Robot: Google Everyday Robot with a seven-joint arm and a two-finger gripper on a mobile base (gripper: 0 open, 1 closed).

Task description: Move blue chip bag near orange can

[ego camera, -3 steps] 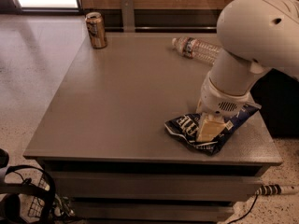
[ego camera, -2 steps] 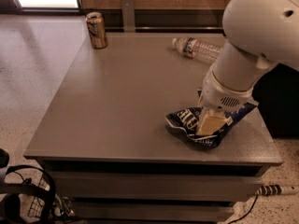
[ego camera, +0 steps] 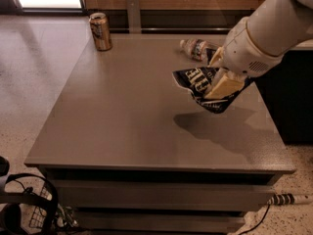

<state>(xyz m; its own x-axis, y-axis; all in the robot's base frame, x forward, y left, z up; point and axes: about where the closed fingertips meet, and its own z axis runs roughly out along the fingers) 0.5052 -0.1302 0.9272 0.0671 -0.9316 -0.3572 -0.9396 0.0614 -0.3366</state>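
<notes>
The blue chip bag (ego camera: 195, 83) is a crinkled navy foil bag with white lettering. It hangs in the air above the right part of the grey table (ego camera: 122, 116), casting a shadow below. My gripper (ego camera: 221, 83) is shut on the blue chip bag, its cream fingers (ego camera: 224, 86) pinching the bag's right side. The orange can (ego camera: 100, 31) stands upright at the table's far left corner, well apart from the bag.
A clear plastic water bottle (ego camera: 196, 48) lies on its side at the table's far right, just behind the held bag. A dark cabinet (ego camera: 288, 97) stands right of the table. Cables and a wire basket (ego camera: 34, 209) lie on the floor at bottom left.
The gripper has lifted the blue chip bag off the table's front right and carried it up and back. The can and the bottle have not moved.
</notes>
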